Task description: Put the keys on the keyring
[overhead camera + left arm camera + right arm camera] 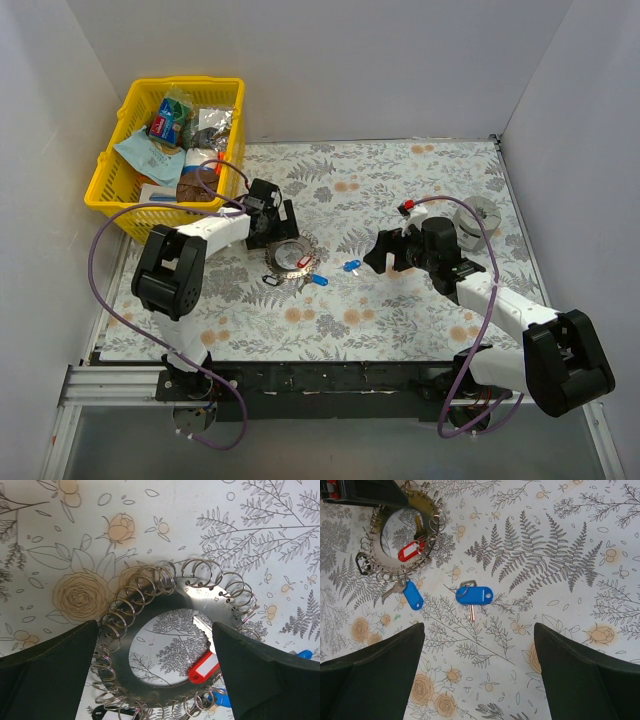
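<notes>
While the yellow basket (110, 185) of packets stands at the far left corner of the flower-printed table (400, 330), the left gripper (156, 630) hangs directly over the keyring (291, 260). Its jaws are spread wide, with one finger (50, 670) over the ring's left rim and the other over its right rim; whether they touch the metal cannot be told. The keyring lies flat on the table just left of centre, a flat band edged all round with small wire loops. A small black key tag (271, 281) lies at its near left edge. A red-tagged key (204, 666) lies inside the ring's opening, its tag against the band. A blue-tagged key (412, 594) lies just outside the near rim, its metal end among the loops. Right of it, apart from the ring, a loose blue-tagged key (474, 595) lies alone on the table with its own little split ring. The right gripper (479, 627) hovers just beside this key, jaws wide and holding nothing. A squat grey cylinder (480, 215) stands near the table's right edge.
</notes>
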You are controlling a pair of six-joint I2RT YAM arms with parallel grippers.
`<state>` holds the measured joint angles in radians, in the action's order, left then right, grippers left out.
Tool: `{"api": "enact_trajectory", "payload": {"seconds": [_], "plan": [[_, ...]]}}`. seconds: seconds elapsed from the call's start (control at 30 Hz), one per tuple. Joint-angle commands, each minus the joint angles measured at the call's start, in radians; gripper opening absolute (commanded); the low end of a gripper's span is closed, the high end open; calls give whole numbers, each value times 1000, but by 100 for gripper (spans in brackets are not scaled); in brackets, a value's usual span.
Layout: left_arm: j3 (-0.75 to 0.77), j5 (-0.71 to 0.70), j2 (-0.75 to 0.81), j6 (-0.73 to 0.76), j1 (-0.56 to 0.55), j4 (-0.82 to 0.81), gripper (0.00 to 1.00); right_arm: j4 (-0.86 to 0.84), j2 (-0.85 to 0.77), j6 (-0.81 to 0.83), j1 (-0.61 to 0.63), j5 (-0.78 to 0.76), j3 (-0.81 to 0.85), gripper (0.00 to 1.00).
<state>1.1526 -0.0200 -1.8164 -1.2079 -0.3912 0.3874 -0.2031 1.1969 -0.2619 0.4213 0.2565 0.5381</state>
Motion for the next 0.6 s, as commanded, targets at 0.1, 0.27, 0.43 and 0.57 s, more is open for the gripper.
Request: {"api": "enact_trajectory", "payload": {"seconds": [0.1,0.27,0.43,0.57], "plan": [[16,63,-14,15,-41,-19,98,2,-25,4,10,-7,26,98],[39,78,-18,48,-61,-21,98,-7,-26,4,11,-8,20,98],[65,35,6,65,-64,-8,98,-27,-8,3,14,-11,33,98],[99,0,37,90,-64,14,98,-13,41,50,54,-74,92,98]]}}
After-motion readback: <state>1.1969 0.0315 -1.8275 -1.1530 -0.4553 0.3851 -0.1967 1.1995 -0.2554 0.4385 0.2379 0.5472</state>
